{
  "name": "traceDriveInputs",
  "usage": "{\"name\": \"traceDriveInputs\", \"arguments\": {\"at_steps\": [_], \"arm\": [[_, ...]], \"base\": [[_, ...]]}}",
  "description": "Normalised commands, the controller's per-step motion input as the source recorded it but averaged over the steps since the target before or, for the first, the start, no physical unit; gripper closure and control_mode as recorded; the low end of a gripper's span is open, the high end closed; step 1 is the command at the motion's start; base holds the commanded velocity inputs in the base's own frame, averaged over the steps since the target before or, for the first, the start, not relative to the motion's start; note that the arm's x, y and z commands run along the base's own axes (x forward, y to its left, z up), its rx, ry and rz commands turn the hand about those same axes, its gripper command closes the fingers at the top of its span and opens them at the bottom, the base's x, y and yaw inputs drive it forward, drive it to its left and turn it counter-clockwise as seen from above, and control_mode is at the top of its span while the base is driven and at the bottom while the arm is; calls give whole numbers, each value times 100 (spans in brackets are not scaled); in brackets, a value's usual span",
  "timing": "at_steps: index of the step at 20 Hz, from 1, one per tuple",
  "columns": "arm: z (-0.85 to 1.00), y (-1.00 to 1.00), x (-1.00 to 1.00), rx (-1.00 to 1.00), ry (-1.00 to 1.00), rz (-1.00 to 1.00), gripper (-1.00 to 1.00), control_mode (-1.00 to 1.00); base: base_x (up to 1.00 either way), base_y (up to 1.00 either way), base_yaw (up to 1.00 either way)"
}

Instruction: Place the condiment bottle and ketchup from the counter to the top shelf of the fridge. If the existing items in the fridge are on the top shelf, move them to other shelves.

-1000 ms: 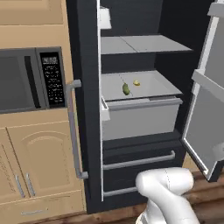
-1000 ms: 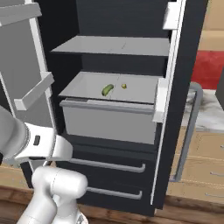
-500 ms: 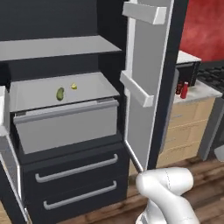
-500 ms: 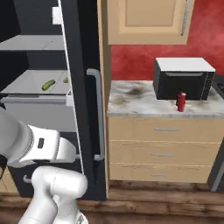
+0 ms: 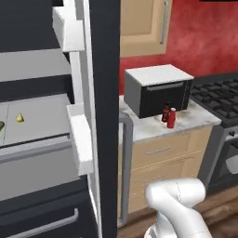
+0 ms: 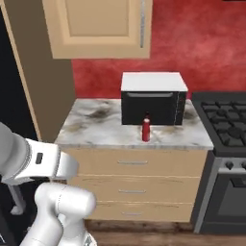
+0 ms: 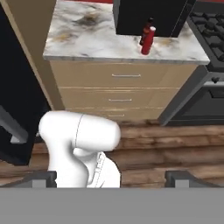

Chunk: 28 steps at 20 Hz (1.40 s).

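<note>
Red ketchup (image 6: 146, 131), brown-veined white counter (image 6: 96, 126)

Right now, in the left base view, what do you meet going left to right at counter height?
Yellow wedge → white door bin → grey bar handle → condiment bottle → ketchup → stove.

Ketchup (image 5: 171, 118): bright red cylinder, white cap, upright on the counter (image 5: 200, 118) near its front edge. In the hand view, ketchup (image 7: 148, 41) just beside the condiment bottle (image 7: 144, 31); touching or not, cannot tell.

Condiment bottle (image 5: 166, 112): slimmer, dark, black cap, upright, just behind and left of the ketchup. In the right base view it is almost hidden behind the ketchup (image 6: 146, 130).

Counter (image 6: 96, 129): white-grey marbled slab, brownish veins, over tan drawers.

Fridge (image 5: 104, 93): black, door open. Top shelf (image 5: 32, 65) a bare light-grey panel. Existing items on the lower shelf: yellow wedge (image 5: 20, 118); green piece (image 5: 1, 126) cut by the frame edge.
</note>
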Motion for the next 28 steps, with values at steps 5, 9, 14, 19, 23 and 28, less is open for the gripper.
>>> {"name": "traceDriveInputs", "arguments": {"at_steps": [5,9,14,19,23,28], "arm": [[0,0,0,0,0,0,-100,100],[0,0,0,0,0,0,-100,100],[0,0,0,0,0,0,-100,100],[0,0,0,0,0,0,-100,100],[-19,0,94,5,0,0,-100,-100],[-41,7,72,8,1,2,-100,-100]], "base": [[100,-100,19],[79,-83,24],[0,-6,5],[12,7,0],[0,0,0],[0,0,0]]}}
